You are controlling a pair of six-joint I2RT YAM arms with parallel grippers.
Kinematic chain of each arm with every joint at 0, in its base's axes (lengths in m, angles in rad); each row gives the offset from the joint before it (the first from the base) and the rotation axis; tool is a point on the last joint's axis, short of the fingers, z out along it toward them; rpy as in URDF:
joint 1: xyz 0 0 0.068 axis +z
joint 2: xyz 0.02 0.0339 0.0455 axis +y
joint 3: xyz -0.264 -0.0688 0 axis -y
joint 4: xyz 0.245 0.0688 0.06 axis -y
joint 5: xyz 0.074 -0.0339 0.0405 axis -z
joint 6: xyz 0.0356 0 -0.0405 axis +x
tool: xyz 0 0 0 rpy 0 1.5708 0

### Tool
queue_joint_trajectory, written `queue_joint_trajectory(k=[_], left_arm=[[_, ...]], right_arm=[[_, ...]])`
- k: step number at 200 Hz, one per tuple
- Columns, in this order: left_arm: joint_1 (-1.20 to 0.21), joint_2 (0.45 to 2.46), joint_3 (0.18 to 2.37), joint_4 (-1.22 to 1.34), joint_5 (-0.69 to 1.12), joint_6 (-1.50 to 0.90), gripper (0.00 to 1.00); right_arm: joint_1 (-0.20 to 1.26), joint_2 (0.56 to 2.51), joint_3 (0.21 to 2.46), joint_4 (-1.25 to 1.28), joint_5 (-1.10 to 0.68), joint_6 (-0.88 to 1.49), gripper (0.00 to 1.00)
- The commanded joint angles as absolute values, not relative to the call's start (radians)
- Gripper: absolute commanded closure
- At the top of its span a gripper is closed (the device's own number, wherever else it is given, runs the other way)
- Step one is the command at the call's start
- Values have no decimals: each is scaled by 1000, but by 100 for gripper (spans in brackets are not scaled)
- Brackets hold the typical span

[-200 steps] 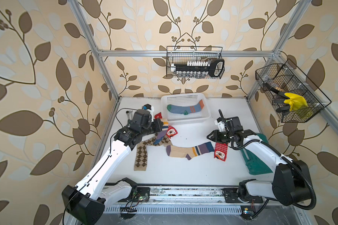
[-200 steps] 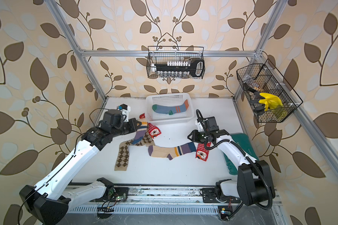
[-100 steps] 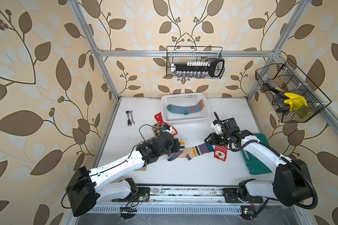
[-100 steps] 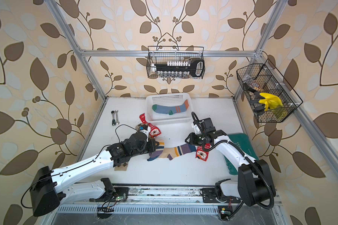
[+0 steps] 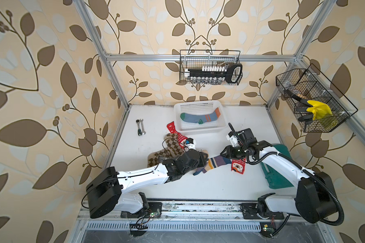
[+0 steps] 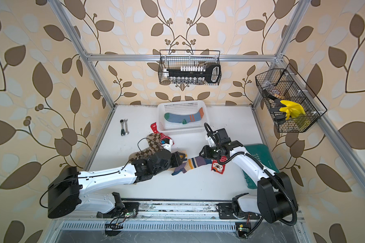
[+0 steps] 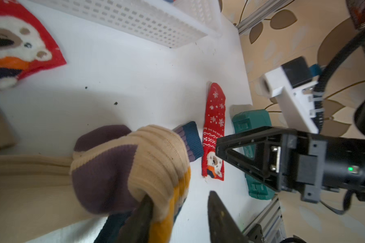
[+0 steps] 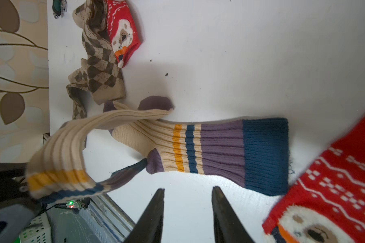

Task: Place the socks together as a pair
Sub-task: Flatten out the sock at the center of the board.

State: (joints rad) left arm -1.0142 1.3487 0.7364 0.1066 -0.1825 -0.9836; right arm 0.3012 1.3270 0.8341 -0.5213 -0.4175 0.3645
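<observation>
Hovering low over the white bench (image 5: 198,189), the left end effector (image 7: 179,194) had its jaws parted. The raised beige sock (image 7: 122,168) was bunched against one finger (image 7: 144,212), not pinched between the two. In the right wrist view that sock arched up from the lower left of the frame. Its far end lay across the foot of the flat beige sock (image 8: 198,147), which stretched across mid-frame with its navy cuff to the right.

The right end effector (image 8: 188,188) stood moderately open at bottom centre, with nothing between its fingers. A red Christmas sock (image 8: 335,189) touched the navy cuff at the lower right.

In both top views the beige socks sat mid-frame between the arms. The brown argyle socks (image 5: 171,145) lay up-left of them, and a blue-grey sock (image 5: 198,117) lay in the white basket (image 5: 198,104) at upper centre.
</observation>
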Motion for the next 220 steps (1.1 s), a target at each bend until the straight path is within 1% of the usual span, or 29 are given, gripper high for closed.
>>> queue_joint_trajectory(k=[1, 11, 15, 25, 35, 39, 44, 52, 66, 78, 87, 97, 114, 124, 140, 156, 170, 201, 220], left_arm=[[-1031, 1389, 798, 150, -138, -968, 46], [-1031, 1399, 816, 144, -114, -945, 40], [-1031, 1400, 827, 132, -107, -933, 35], [-1031, 1407, 862, 83, -100, -899, 26], [-1031, 1415, 900, 28, -95, -864, 23], [-1031, 1418, 917, 2, -94, -839, 17], [-1031, 1423, 939, -29, -94, -808, 15], [-1029, 1434, 980, -83, -88, -758, 7], [-1025, 1510, 1095, -269, -69, -685, 6], [-1023, 1556, 1152, -370, -17, -635, 5], [-1024, 1576, 1160, -422, 8, -628, 4], [-1025, 1575, 1119, -412, 59, -635, 4], [-1026, 1527, 1020, -378, 104, -673, 3], [-1027, 1482, 970, -377, 101, -693, 3], [-1026, 1380, 917, -404, 46, -712, 3], [-1018, 1297, 897, -447, -59, -712, 4], [-958, 1249, 895, -466, -80, -704, 5], [-741, 1167, 809, -361, 27, -701, 5], [-691, 1163, 760, -314, 58, -710, 6]], right_arm=[[305, 1303, 838, -545, -391, 346, 61], [304, 1302, 833, -548, -382, 345, 61], [304, 1301, 832, -550, -380, 346, 61], [304, 1301, 831, -554, -379, 348, 61], [305, 1303, 833, -557, -379, 349, 61], [306, 1304, 833, -559, -378, 351, 60], [307, 1303, 833, -562, -375, 351, 61], [312, 1303, 833, -566, -369, 354, 60], [321, 1302, 836, -576, -358, 355, 60], [328, 1302, 837, -585, -348, 355, 60], [333, 1301, 838, -590, -341, 356, 60], [337, 1303, 837, -594, -336, 356, 60], [341, 1313, 842, -597, -333, 358, 60], [346, 1320, 846, -597, -334, 360, 60], [358, 1330, 861, -593, -332, 362, 60], [373, 1342, 877, -594, -326, 366, 60], [399, 1351, 895, -606, -302, 364, 58], [514, 1348, 926, -678, -175, 374, 48], [597, 1335, 921, -713, -109, 408, 42]])
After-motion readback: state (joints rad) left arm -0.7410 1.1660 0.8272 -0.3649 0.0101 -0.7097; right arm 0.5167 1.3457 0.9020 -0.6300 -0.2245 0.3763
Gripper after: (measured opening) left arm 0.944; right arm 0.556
